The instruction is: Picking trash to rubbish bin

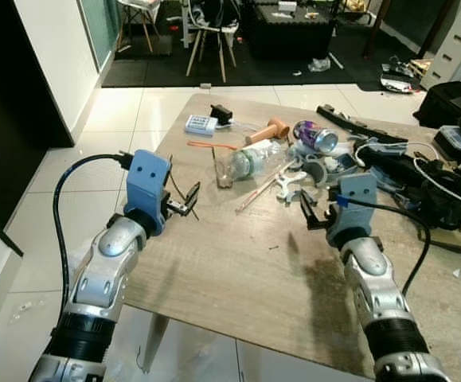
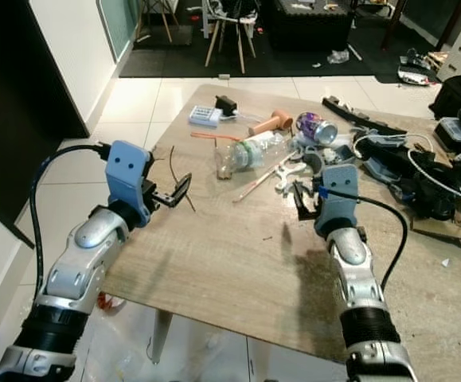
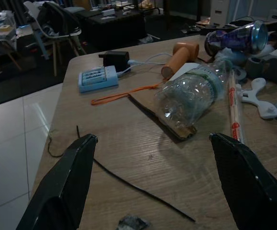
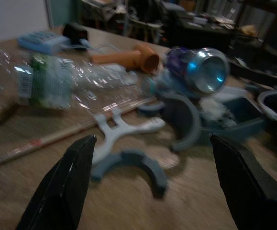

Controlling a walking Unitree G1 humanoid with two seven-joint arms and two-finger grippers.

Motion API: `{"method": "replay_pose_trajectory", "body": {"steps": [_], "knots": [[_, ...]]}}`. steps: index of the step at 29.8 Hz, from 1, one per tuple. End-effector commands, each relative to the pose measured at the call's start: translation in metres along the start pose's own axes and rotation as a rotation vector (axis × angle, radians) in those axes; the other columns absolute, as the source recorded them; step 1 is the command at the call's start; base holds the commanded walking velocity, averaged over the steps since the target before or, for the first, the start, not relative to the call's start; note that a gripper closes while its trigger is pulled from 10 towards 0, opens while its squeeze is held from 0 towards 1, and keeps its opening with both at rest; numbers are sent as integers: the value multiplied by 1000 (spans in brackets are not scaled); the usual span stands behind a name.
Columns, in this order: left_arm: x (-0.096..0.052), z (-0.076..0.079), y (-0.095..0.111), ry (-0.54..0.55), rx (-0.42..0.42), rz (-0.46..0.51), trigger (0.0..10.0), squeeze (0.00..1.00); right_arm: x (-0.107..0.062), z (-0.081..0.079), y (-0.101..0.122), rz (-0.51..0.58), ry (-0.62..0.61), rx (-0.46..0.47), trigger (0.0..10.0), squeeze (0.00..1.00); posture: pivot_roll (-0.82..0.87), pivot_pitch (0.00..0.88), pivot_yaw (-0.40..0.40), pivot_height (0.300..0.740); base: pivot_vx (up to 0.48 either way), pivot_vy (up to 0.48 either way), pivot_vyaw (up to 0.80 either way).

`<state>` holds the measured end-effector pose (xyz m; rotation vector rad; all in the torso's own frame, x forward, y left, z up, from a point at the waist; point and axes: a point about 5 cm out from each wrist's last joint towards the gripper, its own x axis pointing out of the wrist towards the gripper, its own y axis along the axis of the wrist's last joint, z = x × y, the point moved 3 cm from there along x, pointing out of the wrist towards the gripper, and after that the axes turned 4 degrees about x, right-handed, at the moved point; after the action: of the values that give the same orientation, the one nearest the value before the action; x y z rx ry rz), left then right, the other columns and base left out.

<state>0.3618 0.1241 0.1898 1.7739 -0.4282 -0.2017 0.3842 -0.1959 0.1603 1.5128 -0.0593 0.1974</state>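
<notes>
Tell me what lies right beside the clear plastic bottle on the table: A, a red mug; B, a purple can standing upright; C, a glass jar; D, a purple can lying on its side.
D: the purple can lies on its side, just past the bottle.

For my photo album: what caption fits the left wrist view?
Open left gripper hovers over a wooden table, facing a crushed plastic bottle.

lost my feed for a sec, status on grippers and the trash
Left gripper and right gripper both open, empty, above the table. Crushed plastic bottle and purple can untouched ahead. White plastic parts lie before the right fingers.
</notes>
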Motion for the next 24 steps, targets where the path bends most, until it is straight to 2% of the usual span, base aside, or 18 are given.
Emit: {"method": "replay_pose_trajectory", "body": {"steps": [1,2,4,5,10,13,16,18,24], "knots": [[0,2,-3,-21,27,-18,10000,0,-1,3,-3,-4,4,13,10000,929,8,162,35,740,0,0,0],[0,3,-2,-32,31,-13,10000,0,2,3,-3,-3,12,21,10000,145,12,170,36,740,0,0,0],[0,4,-1,-40,33,-9,10000,0,3,3,-3,-1,17,26,10000,145,13,174,36,740,0,0,0],[-2,8,4,-70,30,12,10000,0,6,3,-1,6,38,35,10000,0,21,187,38,740,0,0,0],[-7,20,14,-174,17,59,10000,0,11,5,-1,-1,49,34,10000,0,28,209,39,740,0,0,0],[-15,34,21,-291,26,96,10000,0,15,6,-1,-5,58,28,10000,0,36,227,38,740,0,0,0],[-17,40,26,-335,21,116,10000,0,16,7,-1,-6,59,24,10000,0,39,232,39,740,0,0,0],[-21,50,34,-400,20,138,10000,0,17,10,-1,-9,56,17,10000,0,42,239,41,740,0,0,0],[-22,56,35,-429,26,135,10000,0,17,13,-2,-14,54,10,10000,0,48,260,50,740,0,0,0]]}}
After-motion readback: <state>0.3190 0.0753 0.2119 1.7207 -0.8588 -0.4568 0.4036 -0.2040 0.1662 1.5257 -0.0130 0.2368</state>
